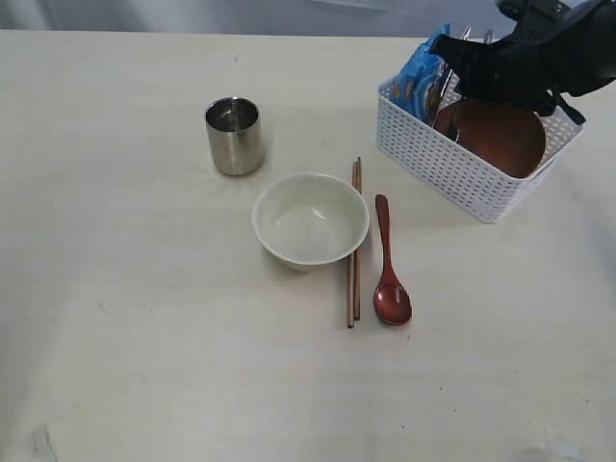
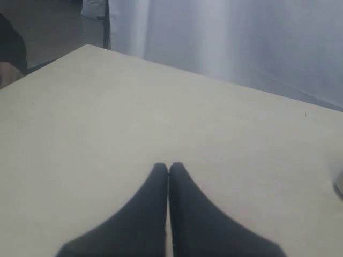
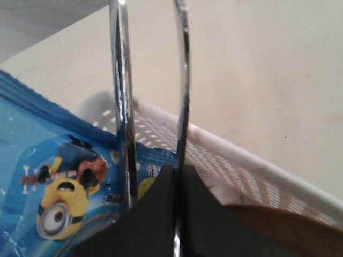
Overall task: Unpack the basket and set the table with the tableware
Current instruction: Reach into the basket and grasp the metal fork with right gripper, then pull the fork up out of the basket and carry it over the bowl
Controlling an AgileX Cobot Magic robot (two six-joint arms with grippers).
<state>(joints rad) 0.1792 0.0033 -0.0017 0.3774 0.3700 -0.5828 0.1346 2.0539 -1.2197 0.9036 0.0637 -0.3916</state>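
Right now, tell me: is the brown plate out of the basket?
No, the brown plate sits inside the white basket, beside the blue snack bag.

From where I stand, no word, brand or number reads clearly. The only printing is on the blue snack bag (image 3: 59, 176) in the basket (image 3: 241, 160). It shows a yellow cartoon figure in goggles, smaller cartoon shapes above it, and some white lettering too blurred to spell out.

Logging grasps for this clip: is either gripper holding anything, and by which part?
Right gripper: apparently shut on a slim shiny steel utensil standing in the white perforated basket, partway along its shaft. Left gripper: shut, holding nothing.
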